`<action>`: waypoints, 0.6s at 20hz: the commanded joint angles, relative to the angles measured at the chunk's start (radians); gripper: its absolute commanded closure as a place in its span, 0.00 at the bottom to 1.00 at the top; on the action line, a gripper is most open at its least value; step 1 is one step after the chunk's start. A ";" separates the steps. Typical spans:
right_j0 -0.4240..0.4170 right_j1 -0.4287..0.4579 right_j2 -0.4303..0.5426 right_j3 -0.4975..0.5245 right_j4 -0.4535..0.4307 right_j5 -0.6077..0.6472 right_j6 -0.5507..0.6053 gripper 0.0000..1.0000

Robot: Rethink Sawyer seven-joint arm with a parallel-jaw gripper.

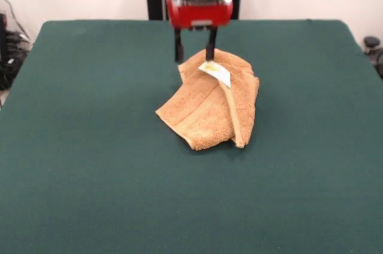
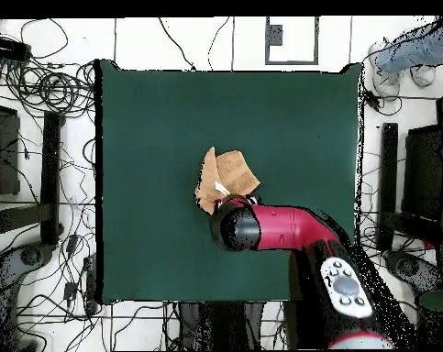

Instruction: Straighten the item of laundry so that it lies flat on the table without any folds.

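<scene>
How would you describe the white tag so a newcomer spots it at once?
Start at the green table, then find the crumpled tan towel near its middle. At the towel's top edge, just beneath the tool, sits the tag: the only white patch on the cloth, with a yellow mark.

Even, diffuse light from above; table [image 1: 90, 176] evenly lit, no glare. Soft small shadow under towel [image 1: 206, 110] at its near edge. Front view slightly soft overall
</scene>
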 commanded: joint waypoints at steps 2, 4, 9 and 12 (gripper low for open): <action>0.009 0.242 0.197 -0.208 -0.030 -0.113 0.003 0.00; 0.007 0.275 0.220 -0.242 -0.020 -0.133 0.018 0.00; 0.038 0.273 0.212 -0.257 0.037 -0.208 0.137 0.00; 0.041 0.256 0.219 -0.260 0.044 -0.213 0.144 0.00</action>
